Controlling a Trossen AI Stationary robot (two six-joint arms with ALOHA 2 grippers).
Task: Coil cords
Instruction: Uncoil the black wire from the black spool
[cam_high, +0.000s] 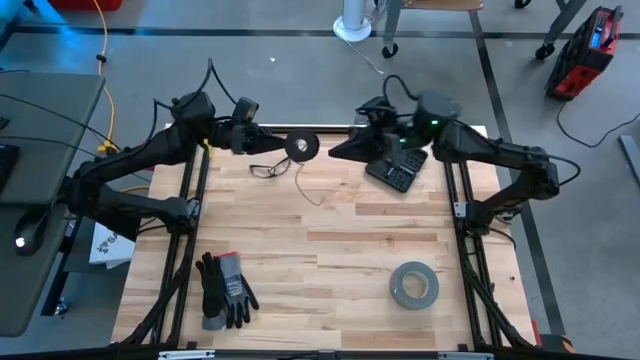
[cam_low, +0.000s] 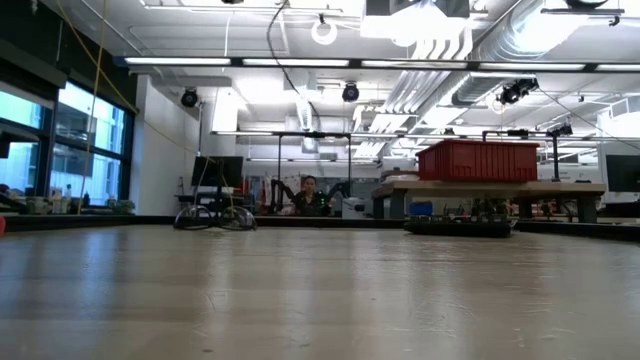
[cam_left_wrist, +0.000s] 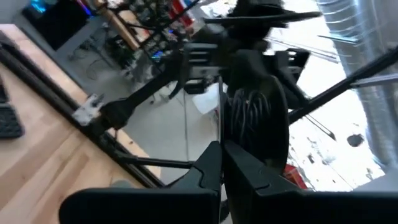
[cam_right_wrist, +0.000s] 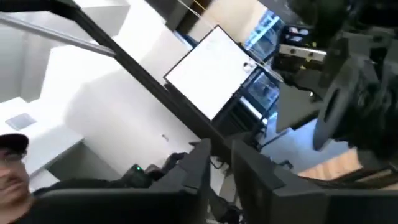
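Pinching one small black spool (cam_high: 302, 146) in the left claw (cam_high: 283, 143), fingers squeezed tight. Facing it close by: one right claw (cam_high: 338, 151), slightly spread, holding nothing. One thin cord (cam_high: 305, 185) dangling below.

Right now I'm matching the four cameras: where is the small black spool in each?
High view: spool near the table's far edge, at the left gripper.
Low view: not in it.
Left wrist view: upright beyond the fingers.
Right wrist view: at the right edge.
Shared landmark: the spool itself.
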